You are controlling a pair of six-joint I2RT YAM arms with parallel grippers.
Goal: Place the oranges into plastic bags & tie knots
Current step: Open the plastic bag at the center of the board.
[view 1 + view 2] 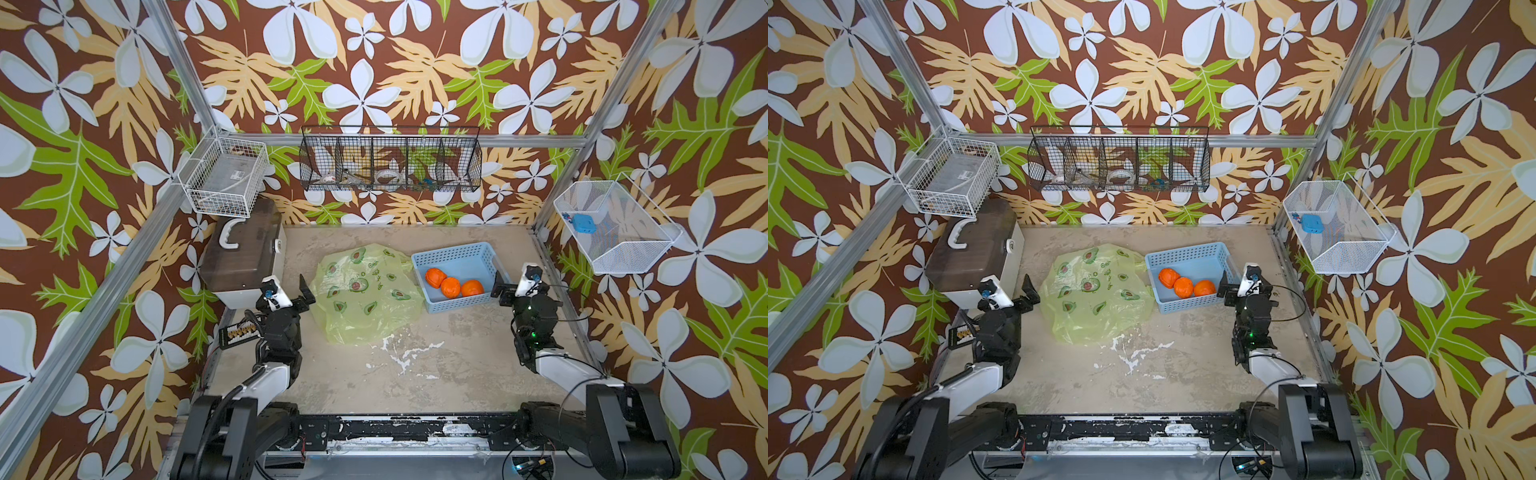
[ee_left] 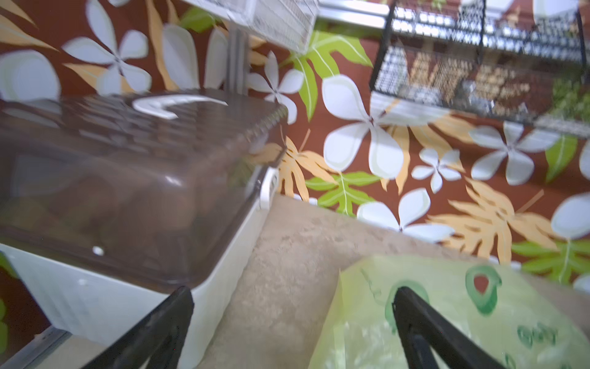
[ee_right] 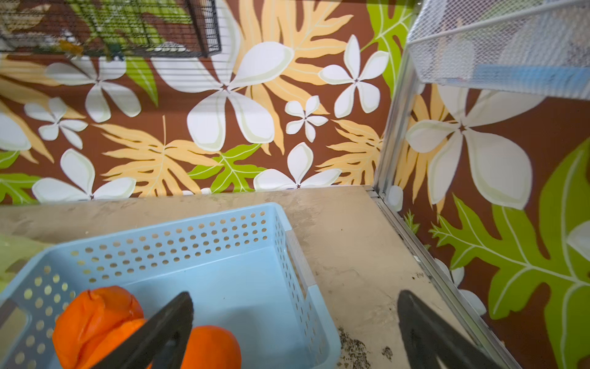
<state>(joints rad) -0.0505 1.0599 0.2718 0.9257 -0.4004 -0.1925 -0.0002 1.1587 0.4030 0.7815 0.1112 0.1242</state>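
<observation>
Three bright oranges (image 1: pixel 451 286) clustered; yellow-green avocado-print bag (image 1: pixel 365 291) flat.

Three oranges (image 1: pixel 453 283), one plastic bag (image 1: pixel 365 291), one blue basket (image 1: pixel 457 253), three wire baskets (image 1: pixel 390 162)

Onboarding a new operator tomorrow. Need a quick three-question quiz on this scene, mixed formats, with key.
1. How many oranges lie in the blue basket?
2. True or false: one orange is already inside the avocado-print bag.
3. Which gripper is nearer the basket? A: left gripper. B: right gripper.

Key:
1. Three.
2. False. The bag lies spread flat on the table, with no orange in it.
3. B.
</observation>
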